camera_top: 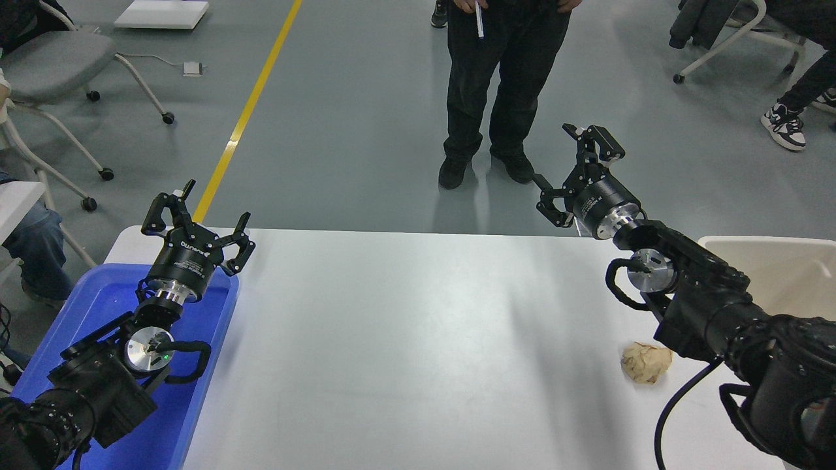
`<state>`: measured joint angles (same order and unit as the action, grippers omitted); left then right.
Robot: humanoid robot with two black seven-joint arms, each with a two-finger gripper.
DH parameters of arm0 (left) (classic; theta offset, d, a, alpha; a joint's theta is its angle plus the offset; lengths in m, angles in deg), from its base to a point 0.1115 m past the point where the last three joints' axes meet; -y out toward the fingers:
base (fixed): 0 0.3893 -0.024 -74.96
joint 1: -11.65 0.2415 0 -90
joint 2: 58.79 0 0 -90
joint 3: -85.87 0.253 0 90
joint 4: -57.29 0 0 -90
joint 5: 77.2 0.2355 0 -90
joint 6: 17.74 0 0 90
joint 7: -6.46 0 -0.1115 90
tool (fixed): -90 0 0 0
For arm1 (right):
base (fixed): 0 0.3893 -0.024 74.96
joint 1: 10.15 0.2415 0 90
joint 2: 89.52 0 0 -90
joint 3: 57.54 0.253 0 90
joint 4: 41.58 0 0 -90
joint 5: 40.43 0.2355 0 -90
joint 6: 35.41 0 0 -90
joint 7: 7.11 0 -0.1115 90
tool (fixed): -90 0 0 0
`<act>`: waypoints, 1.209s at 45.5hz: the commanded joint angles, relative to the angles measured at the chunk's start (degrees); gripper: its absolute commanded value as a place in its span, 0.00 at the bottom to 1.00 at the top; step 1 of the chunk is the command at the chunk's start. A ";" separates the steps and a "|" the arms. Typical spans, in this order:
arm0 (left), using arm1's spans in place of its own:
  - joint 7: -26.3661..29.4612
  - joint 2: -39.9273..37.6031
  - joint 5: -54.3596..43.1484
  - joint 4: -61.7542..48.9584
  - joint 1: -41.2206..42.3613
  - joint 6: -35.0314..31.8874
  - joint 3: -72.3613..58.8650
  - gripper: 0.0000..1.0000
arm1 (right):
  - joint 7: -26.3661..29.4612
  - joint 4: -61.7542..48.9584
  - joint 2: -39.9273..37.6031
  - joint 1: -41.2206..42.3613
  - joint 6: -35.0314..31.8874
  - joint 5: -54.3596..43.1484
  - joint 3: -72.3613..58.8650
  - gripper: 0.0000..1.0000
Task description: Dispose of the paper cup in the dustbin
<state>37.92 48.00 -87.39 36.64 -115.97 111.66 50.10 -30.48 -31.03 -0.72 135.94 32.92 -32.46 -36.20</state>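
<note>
I find no cup on the table (418, 339); only a paper ball (645, 362) lies nearest me, by the right arm. My right gripper (567, 173) hangs open and empty beyond the far edge, the bin (784, 261) just right. Judged: paper ball still on the table, retract across clear middle. Left gripper (196, 222) parked, open.

Crumpled paper ball (646, 363) beside right arm (712, 307)
</note>
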 commanded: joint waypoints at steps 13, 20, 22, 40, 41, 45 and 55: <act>0.00 0.00 0.00 0.00 0.00 -0.03 0.00 1.00 | -1.07 0.61 1.21 -5.02 0.84 0.20 12.85 1.00; 0.00 0.00 0.00 0.00 0.00 0.06 0.00 1.00 | -2.03 0.61 1.21 -5.73 0.58 0.29 14.52 1.00; 0.00 0.00 0.00 0.00 0.00 -0.03 0.00 1.00 | -2.38 0.61 1.21 -6.34 0.58 0.29 15.04 1.00; 0.00 0.00 0.00 0.00 0.00 0.06 0.00 1.00 | -4.85 1.05 1.21 -8.19 -0.04 0.20 16.54 1.00; 0.00 0.00 0.00 0.00 0.00 0.06 0.00 1.00 | -4.85 1.05 1.21 -8.19 -0.04 0.20 16.45 1.00; 0.00 0.00 0.00 0.00 0.00 -0.03 0.00 1.00 | -4.58 1.05 1.21 -8.10 0.05 0.20 16.37 1.00; 0.00 0.00 0.00 0.00 0.00 -0.03 0.00 1.00 | -4.67 1.05 1.21 -8.01 -0.22 -0.76 16.19 1.00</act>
<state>37.92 48.00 -87.39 36.64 -115.97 111.70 50.10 -35.03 -29.97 0.48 128.08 32.86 -32.38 -19.95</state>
